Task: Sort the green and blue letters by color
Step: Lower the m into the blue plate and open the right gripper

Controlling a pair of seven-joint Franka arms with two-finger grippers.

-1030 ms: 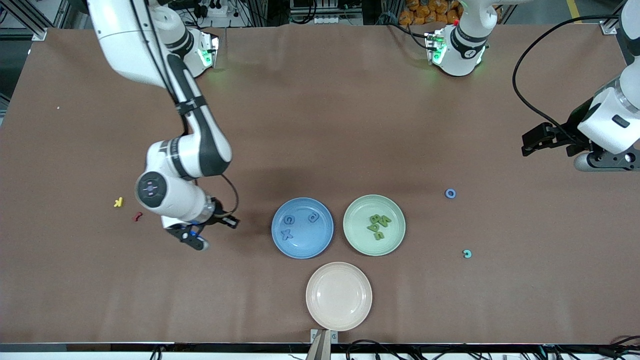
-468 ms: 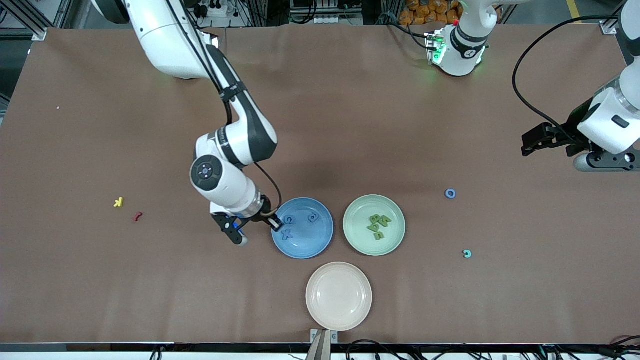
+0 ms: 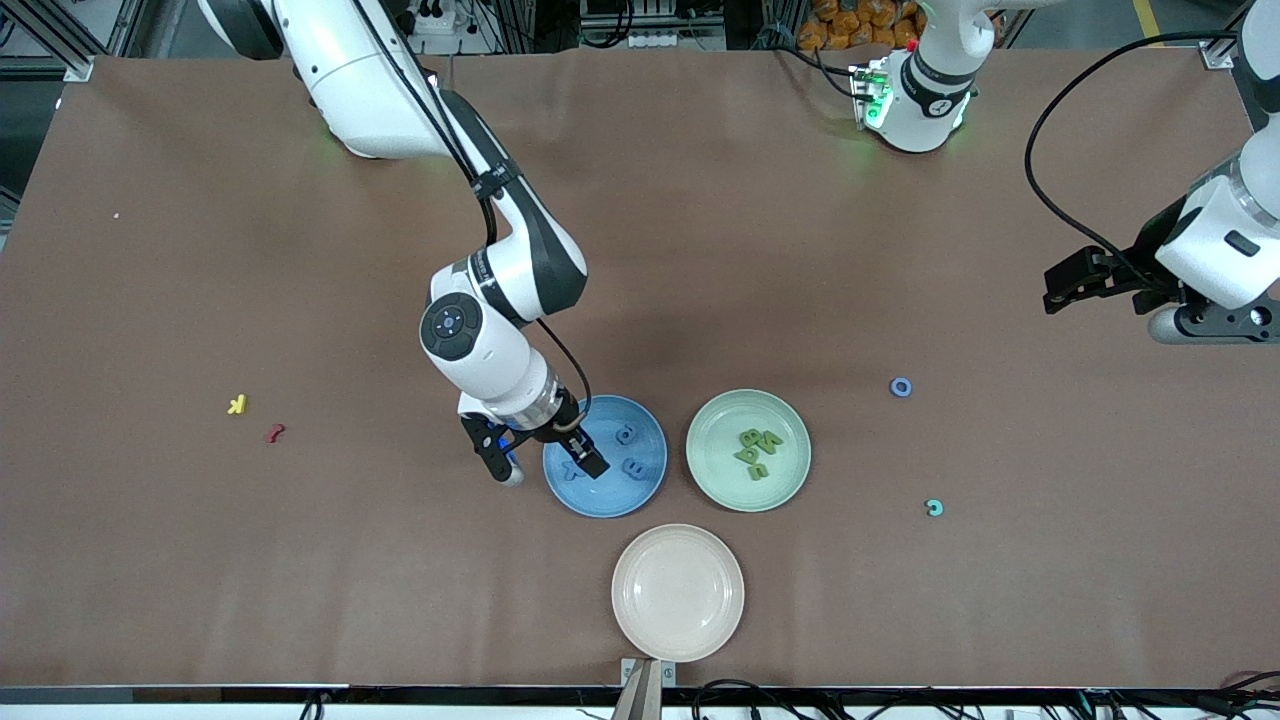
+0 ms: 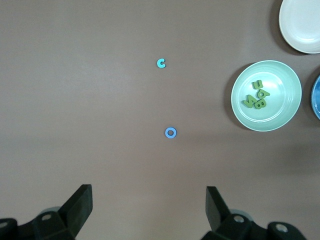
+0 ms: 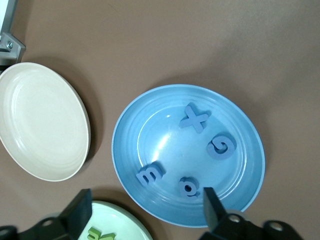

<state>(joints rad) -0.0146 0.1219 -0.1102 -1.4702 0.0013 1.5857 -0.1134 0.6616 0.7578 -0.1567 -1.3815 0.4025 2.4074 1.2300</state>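
Two arms are working at the table (image 3: pixel 200 560): the right gripper (image 3: pixel 545 465) is hanging over the blue plate (image 3: pixel 648 480) with fingers spread and empty, while the left gripper (image 4: pixel 149 210) is waiting, fingers spread, at the left arm's end. Four blue letters (image 5: pixel 196 119) are lying in the blue plate, green letters (image 3: pixel 756 450) in the green plate (image 3: pixel 720 480) beside it, and a blue ring letter (image 3: pixel 901 387) is lying on the table near the left arm's end.

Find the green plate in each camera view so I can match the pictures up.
Front view: green plate beside the blue plate, toward the left arm's end of the table.
Left wrist view: its whole rim shows, green letters inside.
Right wrist view: only the upper part of the plate shows at the picture's bottom edge.
Shared landmark: the cream plate, seen in all three views.
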